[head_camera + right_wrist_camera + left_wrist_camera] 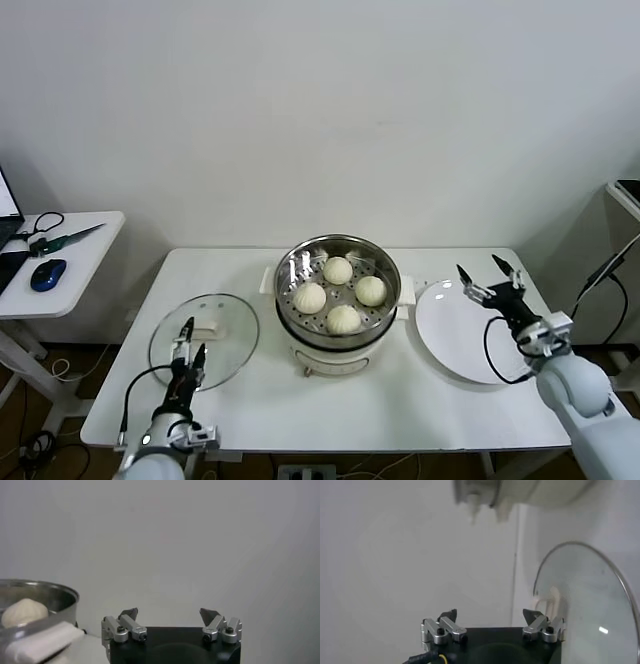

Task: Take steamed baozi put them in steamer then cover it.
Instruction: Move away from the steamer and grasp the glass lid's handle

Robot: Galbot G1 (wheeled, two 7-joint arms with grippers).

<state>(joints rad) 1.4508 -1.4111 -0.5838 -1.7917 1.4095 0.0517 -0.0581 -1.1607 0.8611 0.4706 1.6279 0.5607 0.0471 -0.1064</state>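
The steamer (pixel 338 300) stands at the centre of the white worktop (pixel 300 410), uncovered, with four baozi (pixel 343 319) on its perforated tray, each apart from the rim. The cover (pixel 225 345) lies flat at lower left of the head view, just beside the steamer's base, its rim close to the worktop's left edge. The left gripper (pixel 187 350) hangs over the cover's near part, jaws released and grasping nothing; in the left wrist view (pixel 492 622) the cover's white handle (pixel 547 602) sits just beyond one jaw. A white plate (pixel 450 335) lies right of the steamer, nearly touching its side handle. The right gripper (pixel 490 280) hovers over the plate's far right edge, jaws spread wide and empty. Bare worktop runs along the front edge, and behind the steamer to the wall.
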